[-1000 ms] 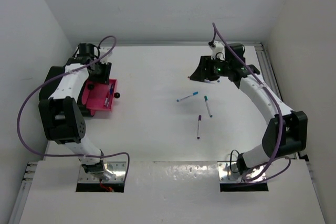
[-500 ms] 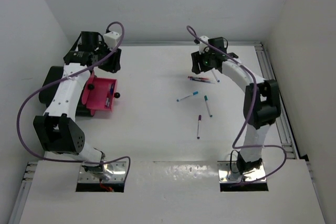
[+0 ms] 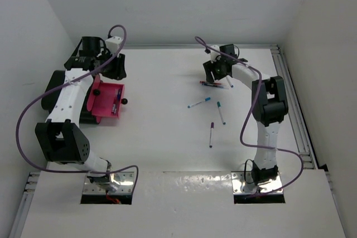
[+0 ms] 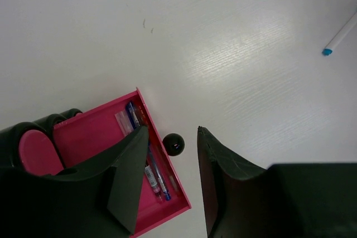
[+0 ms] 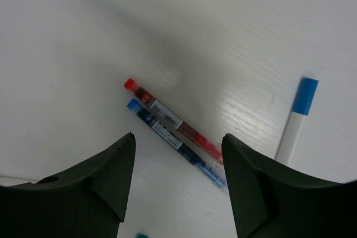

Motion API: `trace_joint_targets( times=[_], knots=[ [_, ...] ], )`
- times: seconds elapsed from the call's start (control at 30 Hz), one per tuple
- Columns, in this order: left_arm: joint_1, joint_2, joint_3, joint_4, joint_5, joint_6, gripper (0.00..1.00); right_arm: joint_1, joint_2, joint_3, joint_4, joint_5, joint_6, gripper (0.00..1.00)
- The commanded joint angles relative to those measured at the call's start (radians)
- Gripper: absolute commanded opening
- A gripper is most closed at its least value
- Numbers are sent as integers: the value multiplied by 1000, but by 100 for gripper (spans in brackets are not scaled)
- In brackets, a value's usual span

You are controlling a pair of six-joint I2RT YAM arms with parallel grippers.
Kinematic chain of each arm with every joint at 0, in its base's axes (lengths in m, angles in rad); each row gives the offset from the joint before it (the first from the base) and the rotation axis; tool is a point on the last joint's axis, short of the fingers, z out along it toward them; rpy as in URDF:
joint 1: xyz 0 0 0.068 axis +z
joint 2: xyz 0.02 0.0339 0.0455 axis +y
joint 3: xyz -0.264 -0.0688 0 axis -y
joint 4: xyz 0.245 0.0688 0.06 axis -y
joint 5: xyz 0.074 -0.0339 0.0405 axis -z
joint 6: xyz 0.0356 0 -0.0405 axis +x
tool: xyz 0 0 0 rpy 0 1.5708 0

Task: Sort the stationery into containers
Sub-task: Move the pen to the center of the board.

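Note:
My left gripper point(image 3: 114, 66) point(image 4: 172, 132) hangs open and empty above the far right edge of the pink tray point(image 3: 104, 104) point(image 4: 181, 202). A few pens point(image 4: 152, 172) lie in the tray. The black box point(image 3: 52, 80) sits left of it, mostly hidden by the arm. My right gripper point(image 3: 215, 71) point(image 5: 177, 137) stands open over a red pen point(image 5: 170, 118) and a blue pen point(image 5: 174, 140) lying side by side on the table, touching neither. A white pen with a blue cap point(image 5: 297, 118) lies just to the right.
Three more loose pens point(image 3: 199, 102) point(image 3: 221, 112) point(image 3: 211, 134) lie mid-table. A small black ball point(image 3: 125, 102) point(image 4: 174, 144) rests against the tray's right side. A wall runs along the back behind both grippers, and a rail point(image 3: 290, 82) lines the right edge.
My right arm has folded in and its gripper has shifted left, uncovering the red and blue pens. My left gripper has stayed near the tray's far edge.

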Motion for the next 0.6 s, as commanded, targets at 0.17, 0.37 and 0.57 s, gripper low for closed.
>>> trace_joint_targets(
  times=[0.17, 0.37, 0.57],
  knots=[
    [37, 22, 0, 37, 33, -25, 46, -21, 63, 68, 56, 1, 38, 61],
    [49, 28, -2, 45, 41, -48, 47, -19, 97, 76, 96, 39, 86, 36],
    [59, 32, 0, 40, 47, -48, 46, -17, 105, 88, 65, 25, 77, 24]
  ],
)
